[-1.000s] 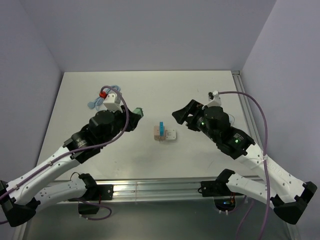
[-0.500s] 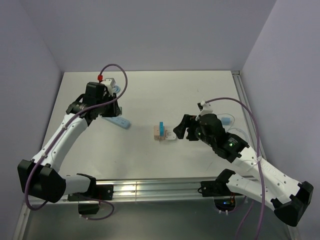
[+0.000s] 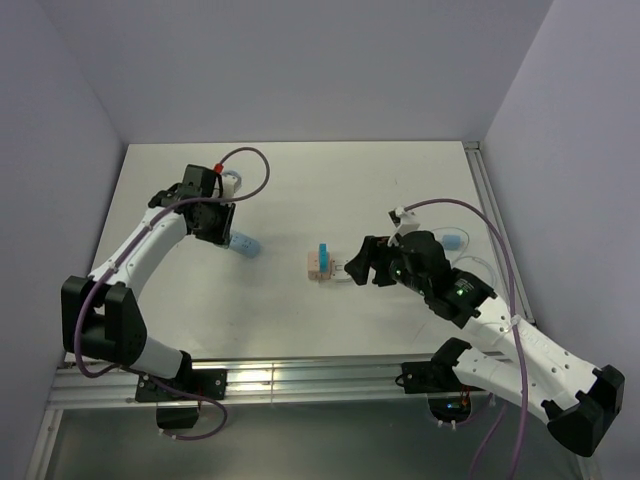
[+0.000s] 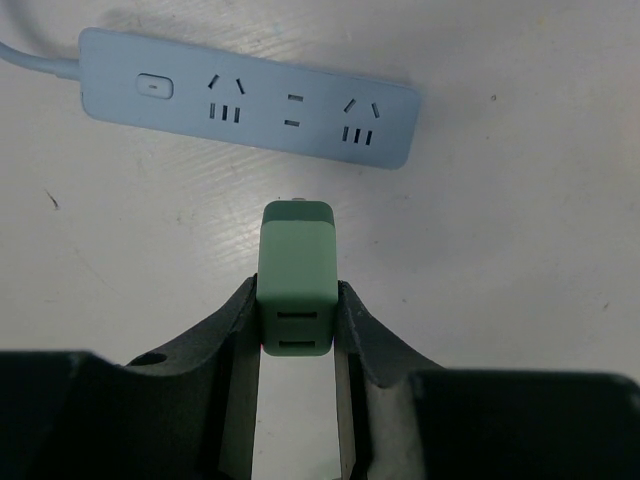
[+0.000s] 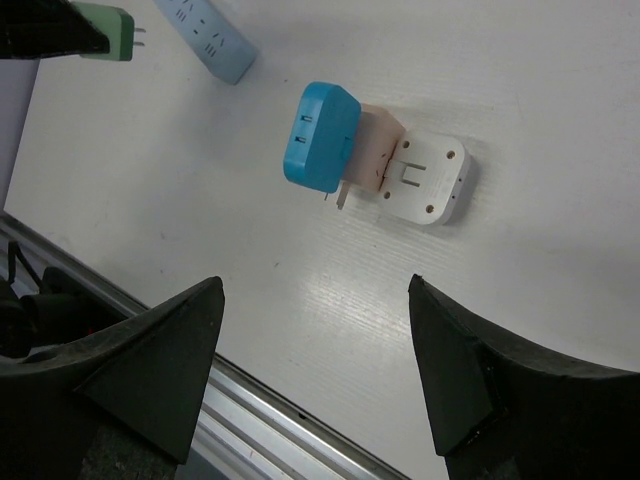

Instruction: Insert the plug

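Note:
My left gripper (image 4: pixel 297 290) is shut on a green plug (image 4: pixel 296 262), gripping its sides. The plug hangs just short of a light blue power strip (image 4: pixel 250 110) that lies flat with its sockets facing up. From above, the left gripper (image 3: pixel 210 222) is at the strip's (image 3: pixel 243 243) left end. My right gripper (image 5: pixel 315 290) stands open and empty, a little short of a blue plug (image 5: pixel 320 137) joined to a pink adapter (image 5: pixel 378 150) and a white adapter (image 5: pixel 428 178). The right gripper (image 3: pixel 360 262) is just right of that cluster (image 3: pixel 325 263).
The strip's cable (image 4: pixel 25 58) runs off to the left. A small light blue object (image 3: pixel 452 240) lies behind the right arm. An aluminium rail (image 3: pixel 300 375) borders the table's near edge, and walls close in the back and sides.
The left arm has moved down and to the left, carrying the green plug to the power strip. The right gripper has lowered a little near the adapter cluster.

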Available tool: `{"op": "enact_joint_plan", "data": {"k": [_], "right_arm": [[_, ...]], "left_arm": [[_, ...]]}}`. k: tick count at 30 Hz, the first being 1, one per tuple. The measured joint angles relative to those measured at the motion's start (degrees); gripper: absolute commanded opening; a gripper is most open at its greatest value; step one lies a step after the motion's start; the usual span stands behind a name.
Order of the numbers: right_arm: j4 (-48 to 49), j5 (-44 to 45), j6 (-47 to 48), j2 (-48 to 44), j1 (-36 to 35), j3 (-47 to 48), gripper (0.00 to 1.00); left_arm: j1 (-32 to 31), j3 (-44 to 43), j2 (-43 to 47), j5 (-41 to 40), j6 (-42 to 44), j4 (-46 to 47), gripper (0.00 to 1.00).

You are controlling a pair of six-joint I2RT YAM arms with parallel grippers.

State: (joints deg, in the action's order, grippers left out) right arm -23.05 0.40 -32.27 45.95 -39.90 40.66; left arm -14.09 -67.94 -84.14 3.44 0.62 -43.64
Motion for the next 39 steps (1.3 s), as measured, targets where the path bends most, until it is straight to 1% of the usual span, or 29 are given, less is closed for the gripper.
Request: {"op": "enact_joint_plan", "data": {"k": [9,13,23,39], "right_arm": [[1.2,-1.1,0.4,0.8,0.0,-1.8,0.8],[1.3,-1.1,0.5,1.6,0.1,-1.8,0.8],[1.4,-1.0,0.5,1.7,0.3,-1.8,0.8],[2.0,-1.5,0.7,2.4,0.3,-2.5,0.8]], "left_arm": [[0.1,-2.8,-7.0,-0.4,7.7,-2.4,0.0],[0.5,-4.3,-9.4,-0.3,8.6,-3.5,0.0],[2.7,-12.0,-12.7,0.9,9.5,-6.5,0.0],[2.9,-12.2,-15.0,4.2,10.8,-8.5,0.0]]}}
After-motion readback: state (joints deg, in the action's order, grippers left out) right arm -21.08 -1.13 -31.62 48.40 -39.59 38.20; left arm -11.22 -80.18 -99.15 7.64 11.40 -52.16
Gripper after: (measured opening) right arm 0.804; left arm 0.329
